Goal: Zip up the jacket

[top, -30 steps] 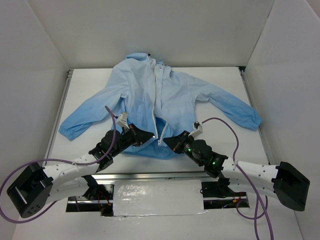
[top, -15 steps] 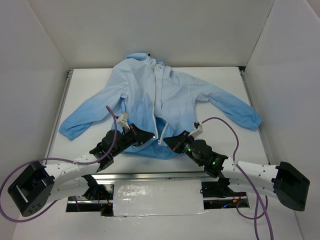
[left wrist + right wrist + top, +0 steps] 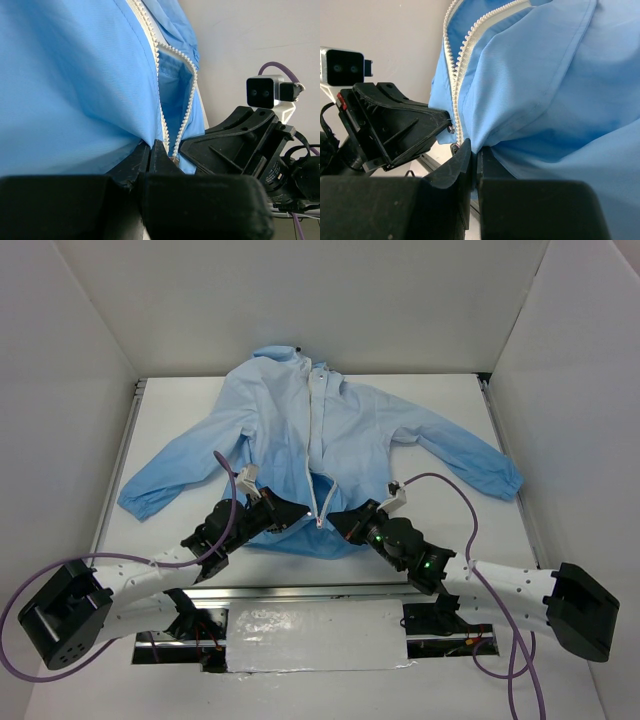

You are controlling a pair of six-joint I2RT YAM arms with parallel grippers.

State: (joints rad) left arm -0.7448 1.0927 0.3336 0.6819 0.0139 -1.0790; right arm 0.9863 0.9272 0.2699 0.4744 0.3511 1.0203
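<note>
Left arm (image 3: pixel 150 575) shifted slightly; jacket (image 3: pixel 300 430) spread on white table (image 3: pixel 450 390), white walls (image 3: pixel 300 300).

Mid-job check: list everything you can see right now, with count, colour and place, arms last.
jacket: one, light blue, spread front-up on the table, sleeves out to both sides
zipper: one, whitish, down the jacket's front centre, parted at the hem
table: one, white, under the jacket
silvery sheet: one, near edge, between the arm bases
cables: two, purple, one along each arm
left gripper: black, shut on the jacket hem left of the zipper
right gripper: black, shut on the hem right of the zipper
</note>
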